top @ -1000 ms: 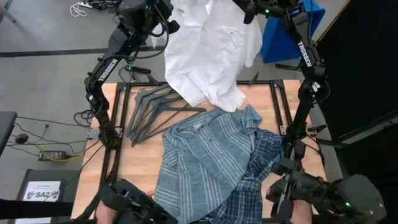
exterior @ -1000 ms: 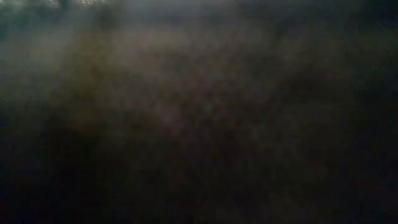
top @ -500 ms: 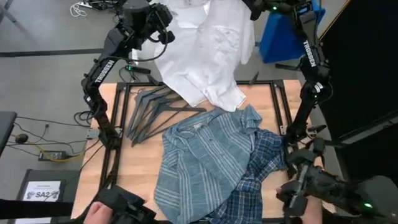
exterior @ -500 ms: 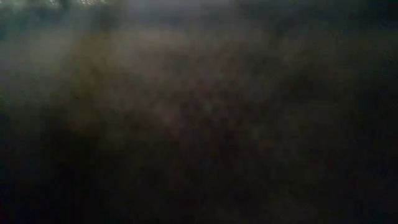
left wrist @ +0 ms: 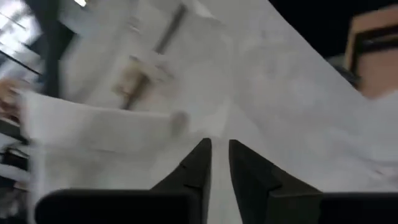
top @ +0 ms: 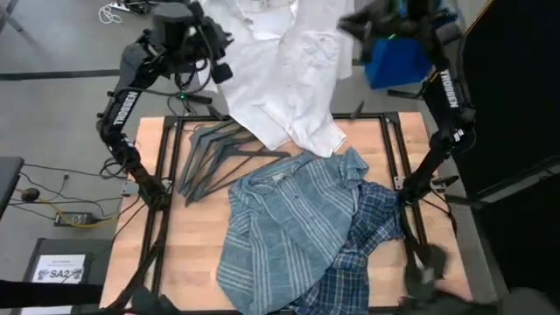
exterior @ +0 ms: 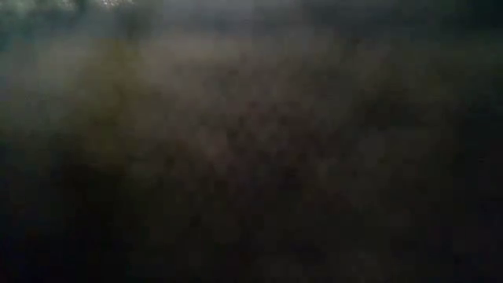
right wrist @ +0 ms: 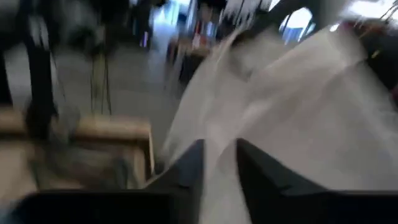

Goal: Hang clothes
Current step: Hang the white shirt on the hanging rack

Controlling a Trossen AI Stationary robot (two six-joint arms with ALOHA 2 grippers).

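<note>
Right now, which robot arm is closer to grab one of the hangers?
Probably the left. The left gripper is beside the white shirt, just beyond the hangers; the right gripper is farther away.

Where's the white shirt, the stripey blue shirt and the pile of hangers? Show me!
white shirt (top: 289, 83), high view, on the middle of its hanging body.
stripey blue shirt (top: 284, 223), high view, on its chest, flat on the table.
hangers (top: 219, 157), high view, on the dark grey bars.

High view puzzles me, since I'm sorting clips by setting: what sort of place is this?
Probably a robotics lab: a wooden table on bare grey floor, loose cables, and a blue bin behind.
</note>
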